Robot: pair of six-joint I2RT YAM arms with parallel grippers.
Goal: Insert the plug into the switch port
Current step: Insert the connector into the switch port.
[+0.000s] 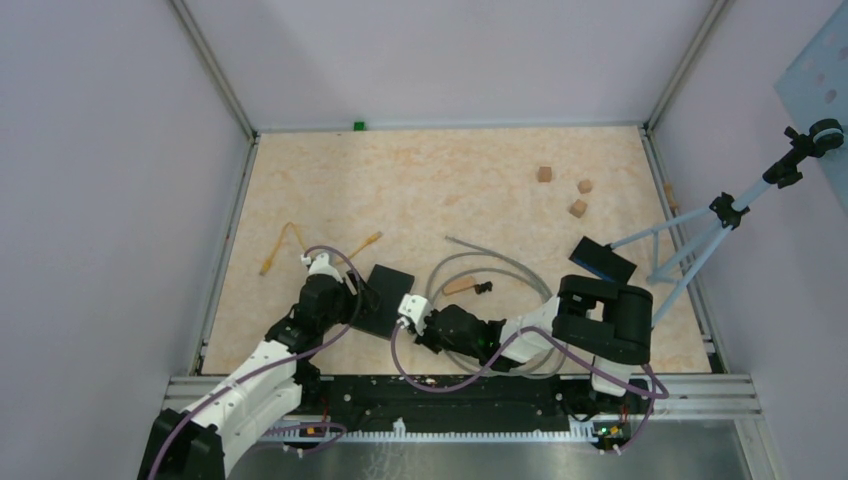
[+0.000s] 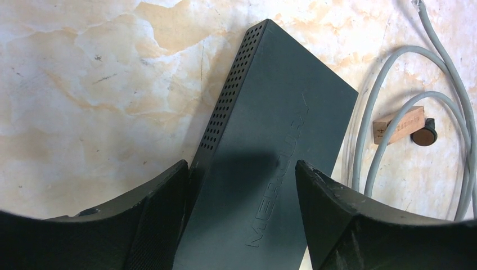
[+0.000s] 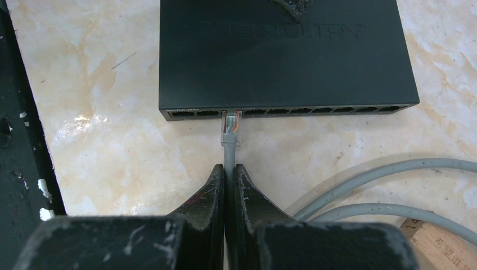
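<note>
Leftmost on the table [image 1: 450, 180], one yellow cable [image 1: 283, 248], loose, well apart from the rest. Next, left gripper [image 2: 241, 169] with jaws spread wide, poised over the near end of the switch [image 2: 281, 124], one finger towards each long side; touching or not, cannot tell. Black switch flat on the table, port row facing the right arm. Then the plug [image 3: 231, 122]: clear, on a grey cable [image 3: 229, 152], nose just inside the third port from the left in the right wrist view, most of its body outside; fully seated or not, cannot tell. Directly behind it, right gripper [image 3: 229, 170] clamped tight on the cable, just short of the plug, in line with the port. Further right, slack cable looping over the table around a small wooden block [image 2: 398, 125]. Far right, three cubes [image 1: 577, 208] and a tripod [image 1: 700, 240]
</note>
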